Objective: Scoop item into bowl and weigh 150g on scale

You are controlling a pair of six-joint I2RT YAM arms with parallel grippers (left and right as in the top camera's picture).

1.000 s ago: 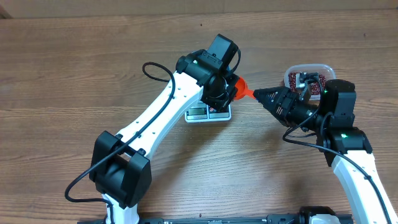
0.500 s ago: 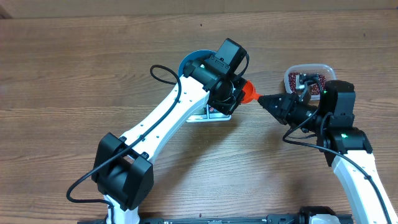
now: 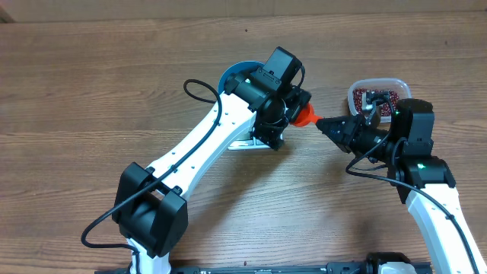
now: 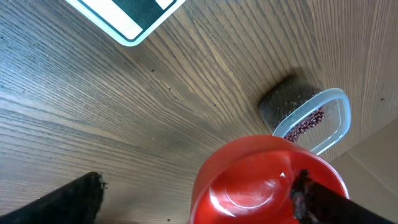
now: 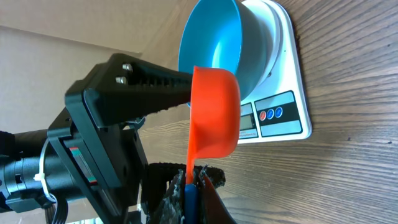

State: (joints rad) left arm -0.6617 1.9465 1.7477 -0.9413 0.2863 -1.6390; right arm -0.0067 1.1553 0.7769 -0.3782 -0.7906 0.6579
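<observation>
My right gripper (image 3: 326, 124) (image 5: 193, 178) is shut on the blue-tipped handle of the orange-red scoop (image 3: 306, 116) (image 5: 214, 112). The left gripper (image 3: 295, 106) (image 4: 196, 190) stands open, its fingers wide on either side of the scoop's cup (image 4: 267, 180), with the right finger close against it. The light blue bowl (image 3: 230, 75) (image 5: 214, 43) sits on the white scale (image 3: 242, 143) (image 5: 280, 112), just left of the scoop. The item, dark red beans (image 3: 383, 97) (image 4: 306, 126), lies in a clear tub (image 3: 377, 82) (image 4: 339, 109) at the right. The bowl's inside looks bare in the right wrist view.
The left arm crosses over the scale and part of the bowl in the overhead view. A corner of the scale (image 4: 124, 15) shows in the left wrist view. Bare wood table (image 3: 91, 91) lies all around.
The left gripper has opened and let go of the scoop. The right gripper has shut on the scoop's handle. Earlier the left arm shifted slightly down and right, uncovering the bowl.
</observation>
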